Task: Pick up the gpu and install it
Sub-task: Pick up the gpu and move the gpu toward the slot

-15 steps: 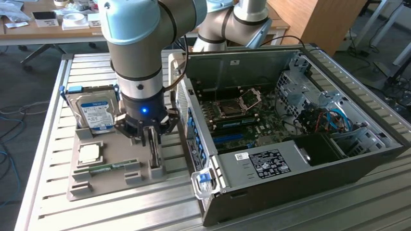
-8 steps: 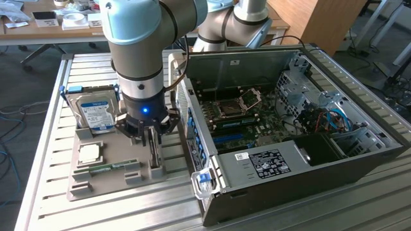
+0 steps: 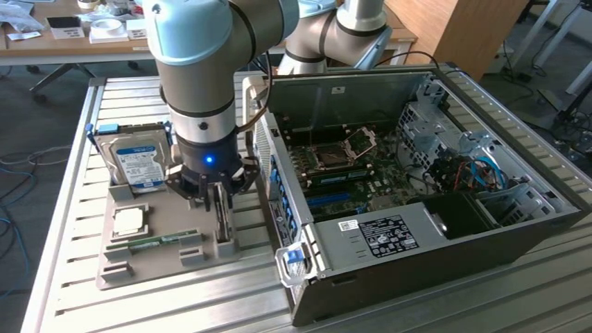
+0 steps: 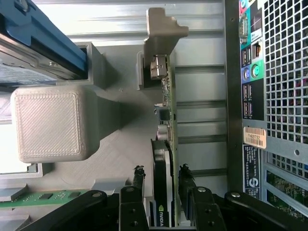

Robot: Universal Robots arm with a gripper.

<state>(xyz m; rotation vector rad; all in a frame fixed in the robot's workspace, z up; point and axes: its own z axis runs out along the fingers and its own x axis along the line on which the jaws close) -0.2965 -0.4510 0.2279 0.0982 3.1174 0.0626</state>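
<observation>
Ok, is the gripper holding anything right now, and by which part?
Nothing held. The gripper has its jaws open either side of the gpu, which stands on edge in the grey tray.

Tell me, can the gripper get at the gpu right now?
Probably yes: the gripper straddles the gpu, which stands on edge in the grey tray. The fingers are open on either side, with nothing between them and the card.
</observation>
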